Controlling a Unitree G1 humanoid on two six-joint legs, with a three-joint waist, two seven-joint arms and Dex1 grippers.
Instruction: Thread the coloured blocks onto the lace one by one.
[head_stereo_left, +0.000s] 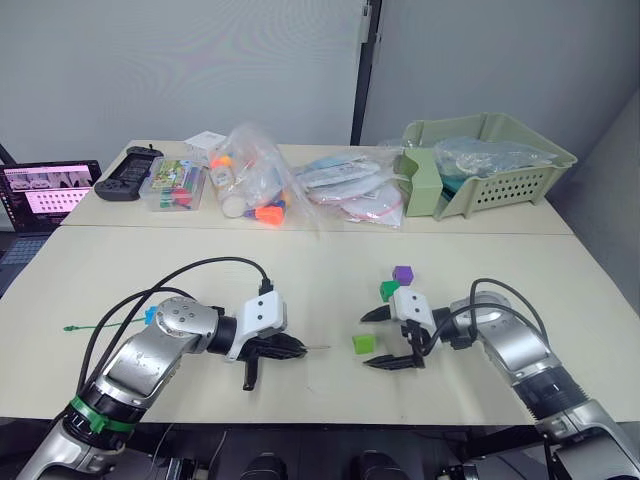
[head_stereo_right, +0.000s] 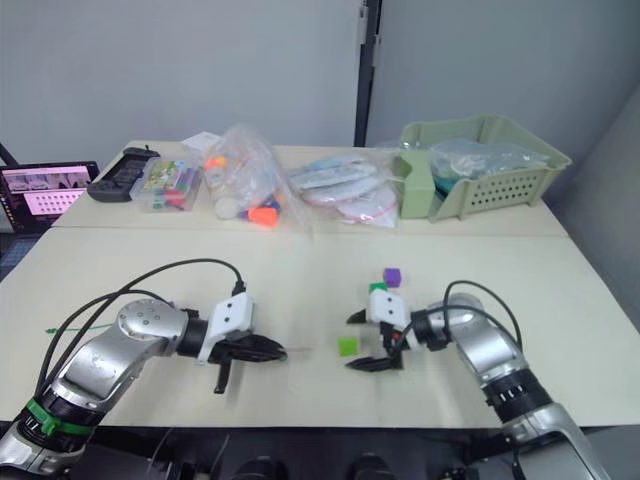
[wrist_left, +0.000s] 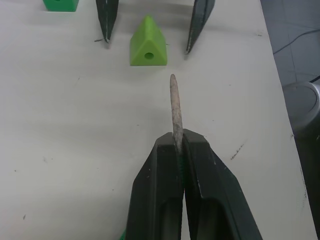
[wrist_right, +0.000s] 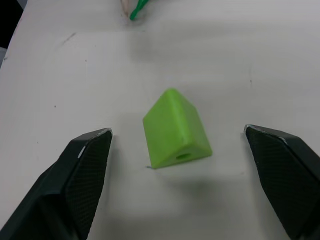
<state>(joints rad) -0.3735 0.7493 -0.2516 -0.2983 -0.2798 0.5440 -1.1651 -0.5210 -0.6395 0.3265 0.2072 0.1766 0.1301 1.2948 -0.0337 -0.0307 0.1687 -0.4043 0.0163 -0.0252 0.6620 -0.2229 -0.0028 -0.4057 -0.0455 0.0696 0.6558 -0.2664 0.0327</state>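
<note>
Here, four blocks (head_stereo_left: 364, 343); left gripper (head_stereo_left: 297, 347) pinching lace (wrist_left: 174, 107), right gripper (head_stereo_left: 384, 338) agape.

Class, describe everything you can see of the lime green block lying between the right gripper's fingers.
The lime green block looks like smooth plastic, wedge-shaped with a ridged top, and has a round hole through one end face. It lies on the pale table, untouched, between the spread fingers of the right gripper. The lace tip, clamped in the left gripper, points toward its hole from a short way off.
</note>
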